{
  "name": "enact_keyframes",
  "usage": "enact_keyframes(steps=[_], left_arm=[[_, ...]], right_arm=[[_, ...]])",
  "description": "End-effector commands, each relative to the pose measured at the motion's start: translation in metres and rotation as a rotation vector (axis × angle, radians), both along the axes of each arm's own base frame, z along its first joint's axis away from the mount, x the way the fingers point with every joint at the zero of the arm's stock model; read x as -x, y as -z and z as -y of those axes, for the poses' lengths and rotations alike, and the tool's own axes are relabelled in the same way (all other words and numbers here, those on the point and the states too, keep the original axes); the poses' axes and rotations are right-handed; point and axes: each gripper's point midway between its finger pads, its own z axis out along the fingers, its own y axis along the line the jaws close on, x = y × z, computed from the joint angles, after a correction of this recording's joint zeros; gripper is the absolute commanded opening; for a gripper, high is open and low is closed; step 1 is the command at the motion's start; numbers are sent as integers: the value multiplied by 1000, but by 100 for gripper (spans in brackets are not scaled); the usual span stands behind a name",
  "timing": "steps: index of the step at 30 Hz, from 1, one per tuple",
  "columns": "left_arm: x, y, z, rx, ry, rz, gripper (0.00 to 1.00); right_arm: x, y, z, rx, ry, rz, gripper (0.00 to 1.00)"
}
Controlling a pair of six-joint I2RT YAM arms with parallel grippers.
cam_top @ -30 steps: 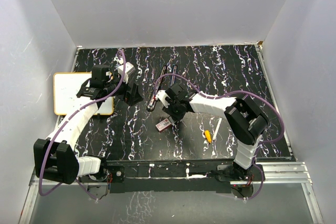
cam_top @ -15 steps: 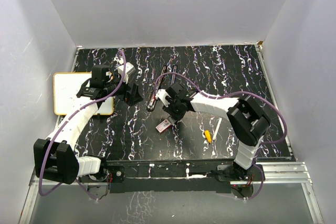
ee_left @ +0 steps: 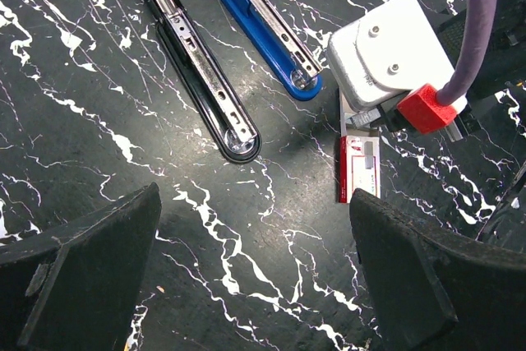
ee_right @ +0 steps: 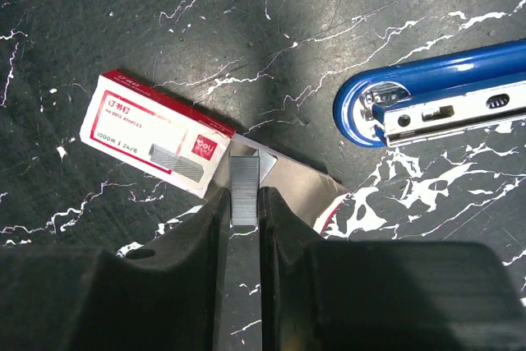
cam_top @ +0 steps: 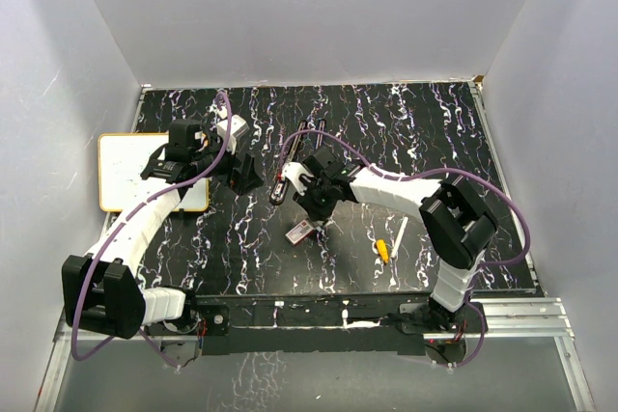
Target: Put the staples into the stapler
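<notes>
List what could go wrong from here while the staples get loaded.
1. The right gripper pinches the staple strip by its thin sides; it could slip or snap apart in transit.
2. The blue stapler lies loose with a narrow channel, and the left gripper is open, holding nothing; a misaligned strip might shove it.
3. The box sits loose right under the strip and could get dragged.

Bright, even light pours from overhead and the shadows are soft. Just ahead of the right fingers [ee_right: 197, 236] a dark patch falls on the tabletop [ee_right: 123, 6]. Glare flashes off the blue stapler [ee_right: 427, 80] to their right. The staple strip [ee_right: 244, 191] between them is crisp. The left fingers [ee_left: 82, 269] are black and blurred.
</notes>
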Motion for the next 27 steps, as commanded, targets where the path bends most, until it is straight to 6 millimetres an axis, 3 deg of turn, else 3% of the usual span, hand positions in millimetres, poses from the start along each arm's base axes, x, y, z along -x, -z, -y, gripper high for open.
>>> enact_keyframes(steps=[1,4,14,21,27], left_arm=[[6,-14,0,5,12,47,97],[1,-17,-3,-7,-14,60,97],[-4,-24,-8,-27,-37,92,97],[1,-23,-3,-4,-10,83,97],[1,-23,-2,2,-9,79,97]], right_arm=[[-14,-23,-14,-57,-20,64,18],[-13,-23,-7,-45,-25,78,18],[-2,-53,27,-48,-29,158,18],[-1,-32,68,2,20,130,18],[4,-23,62,-35,15,87,18]])
